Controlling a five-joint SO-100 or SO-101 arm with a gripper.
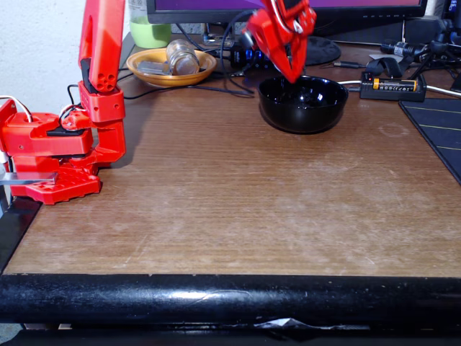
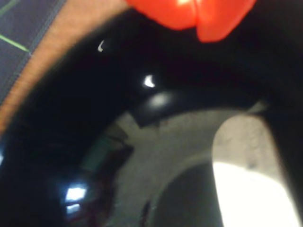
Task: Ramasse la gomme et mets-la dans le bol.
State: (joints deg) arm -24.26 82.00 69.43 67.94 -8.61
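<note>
The glossy black bowl (image 1: pixel 304 106) stands at the back of the wooden table, right of centre. My red gripper (image 1: pixel 294 75) points down over the bowl's back left rim. In the wrist view the two red fingertips (image 2: pixel 196 26) meet at the top edge, shut with nothing between them. Below them is the bowl's dark inside (image 2: pixel 71 142). A blurred white rounded block, the eraser (image 2: pixel 251 184), lies inside the bowl at the lower right, apart from the fingers. In the fixed view the bowl's wall hides the eraser.
An orange dish (image 1: pixel 170 77) holding a jar stands at the back left beside a green cup (image 1: pixel 150 32). Cables run behind the bowl. A battery charger (image 1: pixel 392 86) and a dark mat (image 1: pixel 439 130) lie at the right. The arm's base (image 1: pixel 54 155) sits at the left edge.
</note>
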